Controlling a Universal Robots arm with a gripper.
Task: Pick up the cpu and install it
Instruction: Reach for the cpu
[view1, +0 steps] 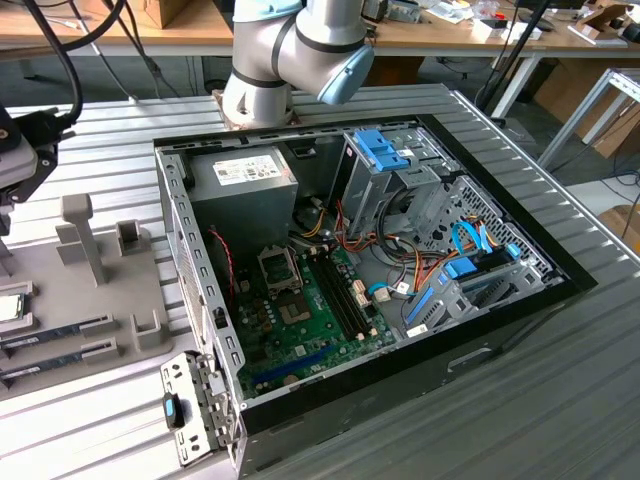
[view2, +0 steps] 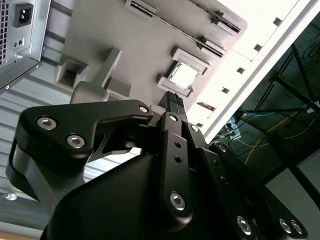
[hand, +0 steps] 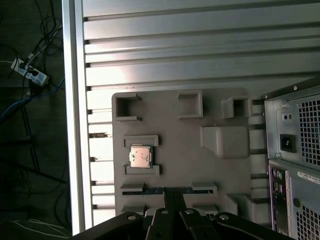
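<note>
The cpu (hand: 140, 156) is a small square chip with a shiny metal top. It lies flat in a bracketed nest on the grey fixture plate (hand: 190, 165), which sits beside the computer. In the exterior view the cpu (view1: 9, 307) shows at the far left edge. My gripper (hand: 173, 194) hovers above the plate with its fingers together and nothing between them. In the second wrist view the fingertips (view2: 173, 99) stand a short way off the cpu (view2: 183, 76). The motherboard's processor socket (view1: 280, 268) stands inside the open computer case (view1: 560, 275).
Memory sticks (view1: 55, 328) lie in slots on the plate near the cpu. Upright grey posts (view1: 82, 235) rise from the plate. The case holds a grey power supply (view1: 245, 180), blue drive bays (view1: 385, 150) and cable bundles. The slatted table's edge (hand: 75, 125) runs close by.
</note>
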